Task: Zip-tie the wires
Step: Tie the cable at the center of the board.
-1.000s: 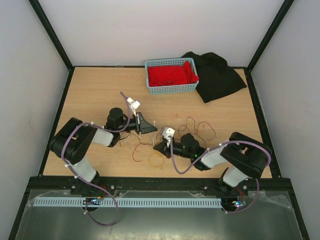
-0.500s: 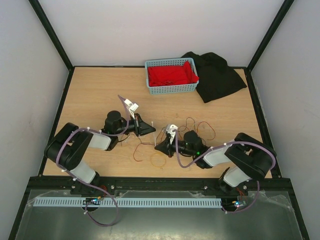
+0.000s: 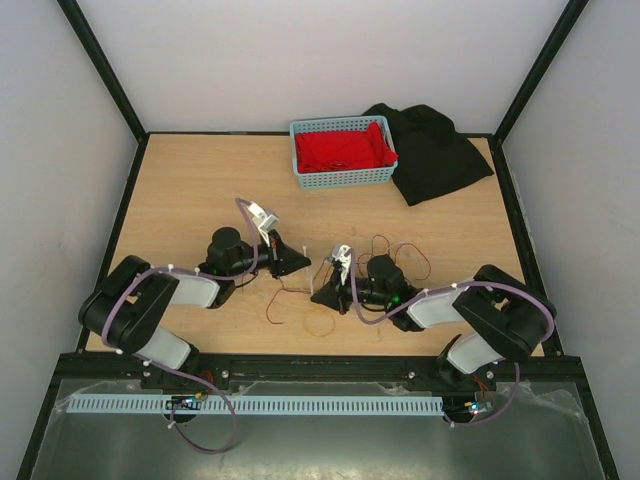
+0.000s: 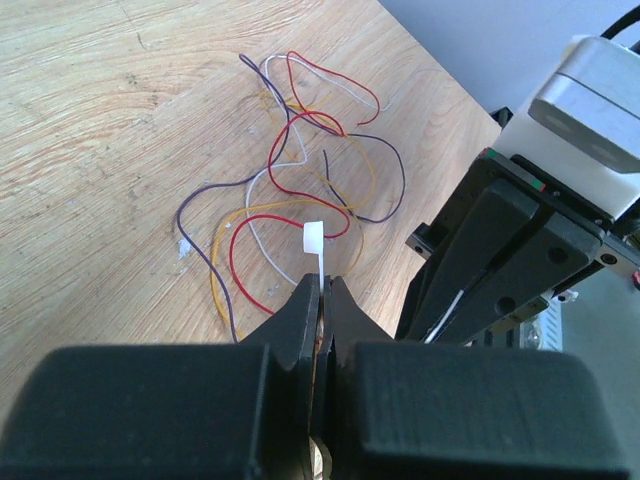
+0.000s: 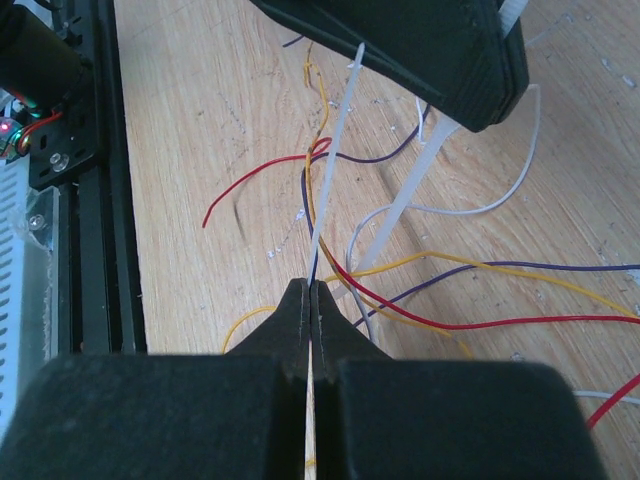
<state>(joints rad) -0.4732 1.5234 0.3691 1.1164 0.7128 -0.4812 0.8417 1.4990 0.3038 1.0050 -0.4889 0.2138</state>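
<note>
Zip tie (image 4: 314, 240): head clamped in left fingers (image 4: 295, 320), tail in right fingers (image 5: 285, 325); wires (image 4: 300, 130) beneath, by near edge of counter (image 3: 200, 180).

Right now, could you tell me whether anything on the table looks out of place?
The wires lie sprawled in loose loops on the table, not gathered into a bundle, while the left gripper and right gripper each pinch the zip tie. Nothing looks spilled or damaged.

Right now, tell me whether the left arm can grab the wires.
Probably not yet. The wires lie uncovered just ahead of it, but the left gripper is shut on the zip tie, so it is occupied.
</note>
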